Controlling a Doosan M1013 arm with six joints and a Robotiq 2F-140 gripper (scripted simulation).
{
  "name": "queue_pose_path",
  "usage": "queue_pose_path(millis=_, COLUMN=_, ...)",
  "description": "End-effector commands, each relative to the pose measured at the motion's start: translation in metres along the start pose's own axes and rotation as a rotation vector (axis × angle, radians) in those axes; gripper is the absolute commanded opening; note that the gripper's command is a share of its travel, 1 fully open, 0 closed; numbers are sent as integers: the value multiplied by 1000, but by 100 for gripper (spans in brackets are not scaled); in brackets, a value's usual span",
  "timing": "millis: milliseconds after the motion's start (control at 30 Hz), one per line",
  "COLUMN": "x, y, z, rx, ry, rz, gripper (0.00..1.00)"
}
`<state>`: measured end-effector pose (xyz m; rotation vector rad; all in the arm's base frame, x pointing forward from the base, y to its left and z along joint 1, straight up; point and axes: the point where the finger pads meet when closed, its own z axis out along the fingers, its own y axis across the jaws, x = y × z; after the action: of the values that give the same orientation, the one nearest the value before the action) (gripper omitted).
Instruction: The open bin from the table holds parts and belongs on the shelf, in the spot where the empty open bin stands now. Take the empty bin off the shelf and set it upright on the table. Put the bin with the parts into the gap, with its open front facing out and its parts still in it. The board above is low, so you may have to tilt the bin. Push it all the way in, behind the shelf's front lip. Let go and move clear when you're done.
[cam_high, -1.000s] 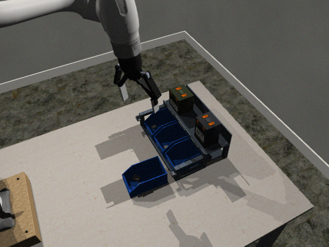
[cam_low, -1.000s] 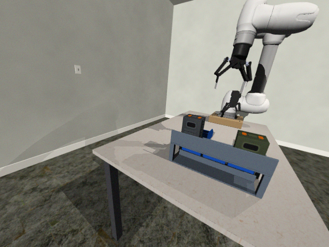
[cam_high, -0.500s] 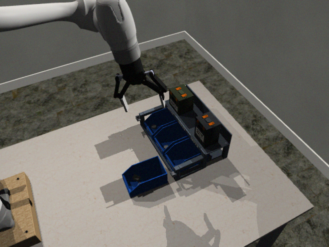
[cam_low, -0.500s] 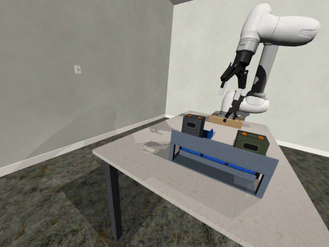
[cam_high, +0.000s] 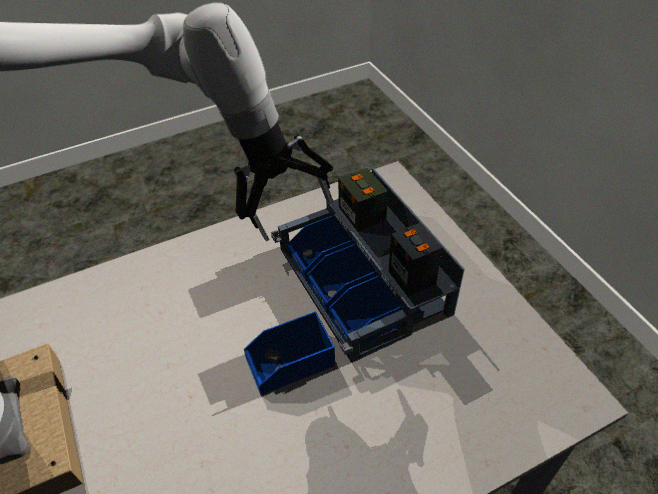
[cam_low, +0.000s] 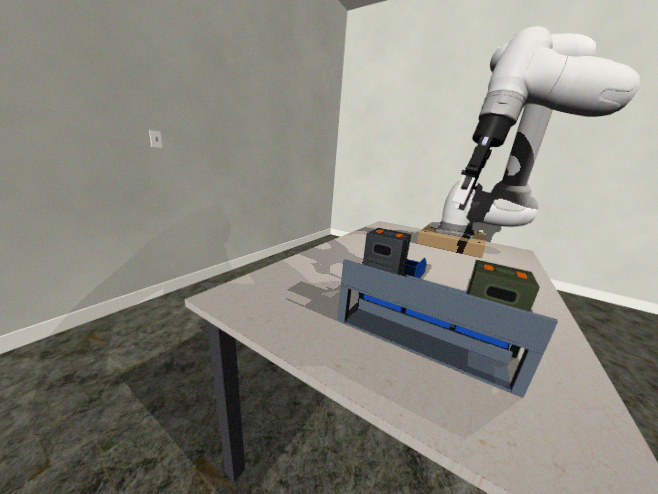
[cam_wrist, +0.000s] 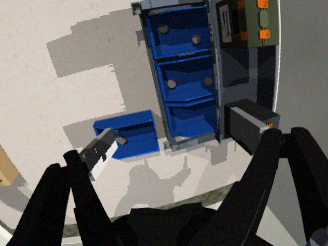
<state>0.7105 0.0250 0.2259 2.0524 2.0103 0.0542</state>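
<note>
The empty bin (cam_high: 366, 311) (cam_low: 381, 303) (cam_wrist: 192, 120) is in the end bay of the shelf (cam_high: 450, 271) (cam_low: 414, 289) (cam_wrist: 192, 143), beside two bins (cam_high: 340, 268) (cam_low: 427, 319) (cam_wrist: 187, 80) that have parts in them. The bin with the parts (cam_high: 305, 372) (cam_low: 419, 267) (cam_wrist: 142, 142) stands upright on the tabletop (cam_high: 132, 329) (cam_low: 329, 350) (cam_wrist: 95, 95), just beside that same end, with at least one grey piece (cam_high: 272, 354) (cam_wrist: 121, 139) visible inside.

The jaws (cam_high: 298, 222) (cam_low: 461, 206) are spread wide, hold nothing and hang above the shelf's far end. The swap has yet to start: the step in hand looks to be the approach to the empty bin.

The next move calls for bringing the jaws over to the end bay and down, lined up with a wall of the empty bin and away from its neighbour. The upper board (cam_high: 379, 263) (cam_wrist: 235, 72) probably leaves little room, so the bin may need its front raised over the front lip (cam_high: 318, 304) (cam_wrist: 154, 75) and a tilted pull outwards. Its place on the tabletop should be apart from the loaded bin, leaving access to both.
</note>
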Motion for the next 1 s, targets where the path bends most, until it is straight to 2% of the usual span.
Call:
queue_pose_path(millis=0, x=5, y=3, z=7, rx=-22, ry=-2, rz=-137, gripper=100)
queue_pose_path(millis=100, x=10, y=5, z=13, rx=-39, ry=-10, rz=-251, gripper=100)
queue_pose_path(millis=167, x=10, y=5, z=13, rx=-39, ry=-10, rz=-251, gripper=100)
queue_pose_path(millis=667, x=35, y=14, z=36, rx=-108, ry=-59, rz=-769, gripper=100)
queue_pose_path(millis=733, x=35, y=14, z=36, rx=-108, ry=-59, rz=-769, gripper=100)
queue_pose_path(millis=967, x=46, y=16, z=44, rx=-132, ry=-84, rz=-971, gripper=100)
